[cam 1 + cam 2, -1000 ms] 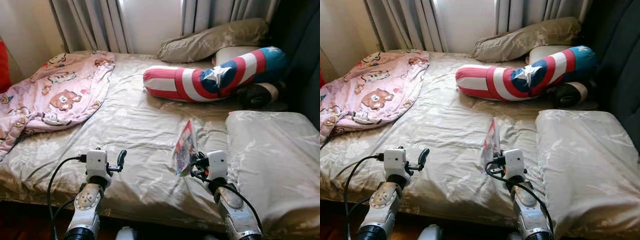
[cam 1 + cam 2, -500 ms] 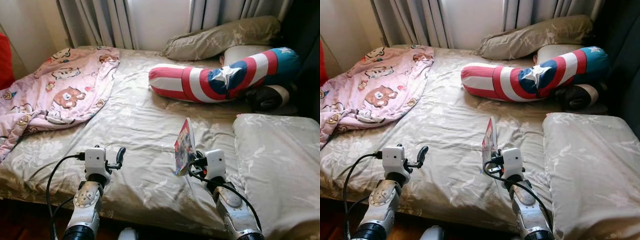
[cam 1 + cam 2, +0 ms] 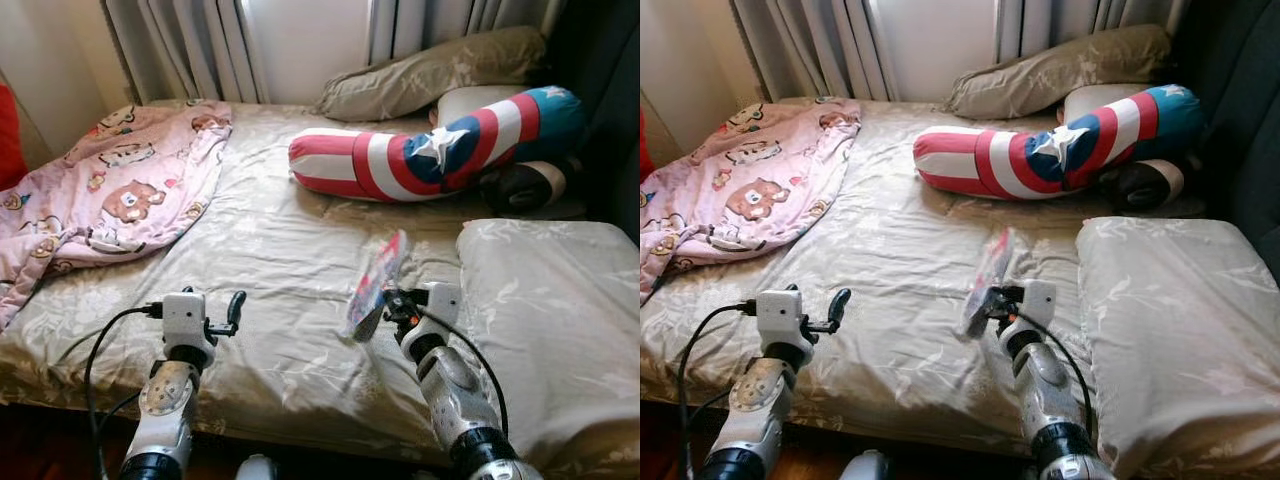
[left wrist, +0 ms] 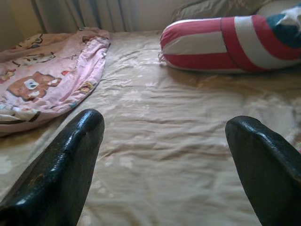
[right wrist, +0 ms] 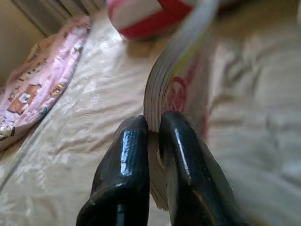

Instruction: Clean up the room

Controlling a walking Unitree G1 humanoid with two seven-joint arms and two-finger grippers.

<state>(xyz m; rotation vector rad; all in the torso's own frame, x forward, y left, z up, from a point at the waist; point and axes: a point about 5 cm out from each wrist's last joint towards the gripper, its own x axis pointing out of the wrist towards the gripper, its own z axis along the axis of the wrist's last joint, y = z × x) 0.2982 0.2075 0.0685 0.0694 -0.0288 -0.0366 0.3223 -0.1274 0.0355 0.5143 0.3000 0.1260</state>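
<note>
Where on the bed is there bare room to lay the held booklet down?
Bare sheet lies between the pink blanket, the striped bolster and the near pillow. The head end is crowded with pillows. The right gripper holds the booklet above that patch.

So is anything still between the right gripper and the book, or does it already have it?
Nothing stands between them. The right gripper is shut on the thin book, its fingers pinching the pages at one edge, holding it tilted above the bed sheet. The left gripper is open over the sheet with nothing between its fingers.
</note>
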